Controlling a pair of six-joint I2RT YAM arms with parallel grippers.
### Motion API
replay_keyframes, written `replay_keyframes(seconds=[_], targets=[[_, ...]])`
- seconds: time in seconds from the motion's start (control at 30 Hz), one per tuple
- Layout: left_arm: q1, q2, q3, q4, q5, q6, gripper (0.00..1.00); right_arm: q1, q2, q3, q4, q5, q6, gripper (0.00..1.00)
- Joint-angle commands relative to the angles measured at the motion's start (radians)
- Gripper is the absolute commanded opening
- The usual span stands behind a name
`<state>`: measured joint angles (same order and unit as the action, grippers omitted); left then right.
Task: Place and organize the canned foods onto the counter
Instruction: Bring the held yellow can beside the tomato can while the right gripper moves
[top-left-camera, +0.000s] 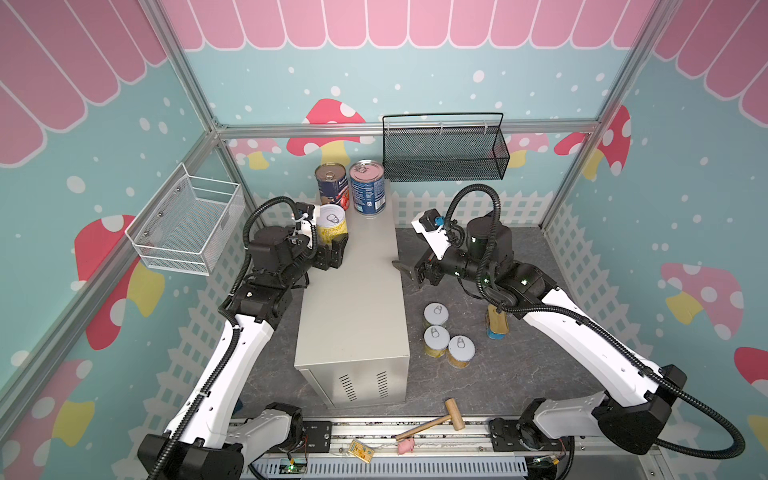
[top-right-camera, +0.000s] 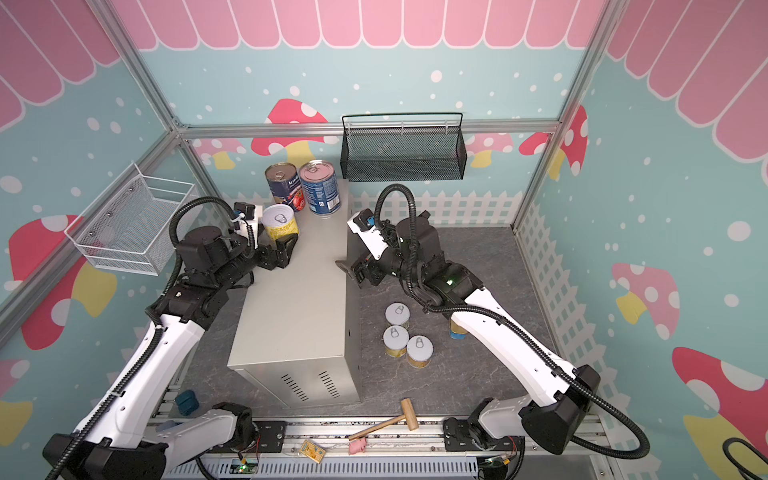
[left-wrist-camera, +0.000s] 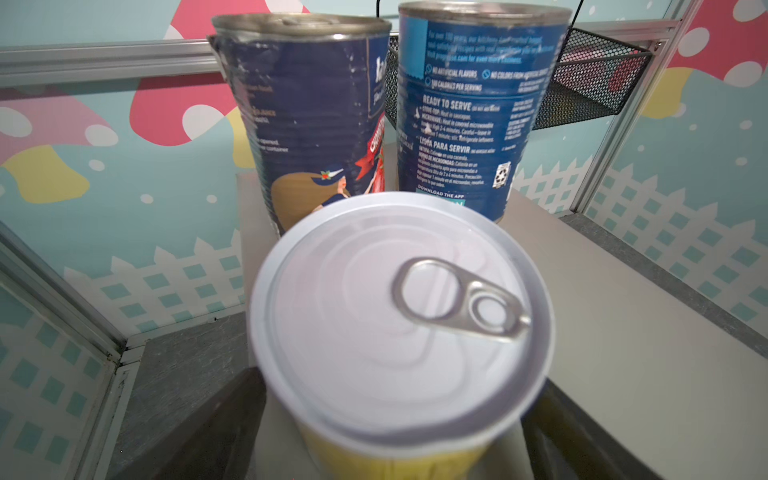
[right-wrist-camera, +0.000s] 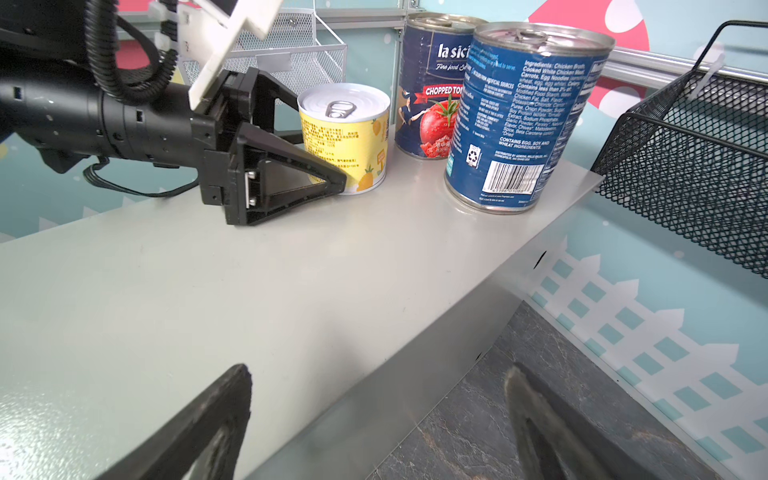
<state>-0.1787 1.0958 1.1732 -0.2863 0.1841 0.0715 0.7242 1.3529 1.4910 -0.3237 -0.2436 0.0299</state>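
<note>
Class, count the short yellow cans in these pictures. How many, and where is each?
4 yellow cans. One stands on the counter near two blue cans; three cluster on the floor beside it. The right arm may hide more.

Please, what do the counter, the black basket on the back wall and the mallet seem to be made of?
The counter: likely painted sheet metal, matte beige-grey, with folded edges and punched vent slots. The black basket: metal mesh on a wire frame, apparently black-coated. The mallet: bare pale wood, judging by its tan colour.
</note>
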Motion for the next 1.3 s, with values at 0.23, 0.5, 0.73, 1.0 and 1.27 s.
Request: replay_keyframes(seconds=[0.23, 0.5, 0.73, 1.0, 1.27], targets=[[0.061, -0.038, -0.082, -0.056, 0.099, 0.065, 0.91, 0.014, 0.051, 0.117, -0.039, -0.026, -0.015, 0.96], [0.135, 0.002, -0.070, -0.036, 0.328, 0.129, 0.91, 0.021, 0.075, 0.164, -0.070, -0.005, -0.007, 0.96], [0.167, 0.050, -0.011, -0.095, 0.390, 0.188, 0.92, 0.034, 0.114, 0.228, -0.118, 0.008, -0.005, 0.96], [0.185, 0.119, 0.065, -0.145, 0.433, 0.238, 0.90, 0.058, 0.130, 0.256, -0.138, 0.030, -0.007, 0.96], [0.229, 0.171, 0.120, -0.166, 0.570, 0.249, 0.86, 0.067, 0.123, 0.247, -0.141, 0.052, -0.008, 0.96]])
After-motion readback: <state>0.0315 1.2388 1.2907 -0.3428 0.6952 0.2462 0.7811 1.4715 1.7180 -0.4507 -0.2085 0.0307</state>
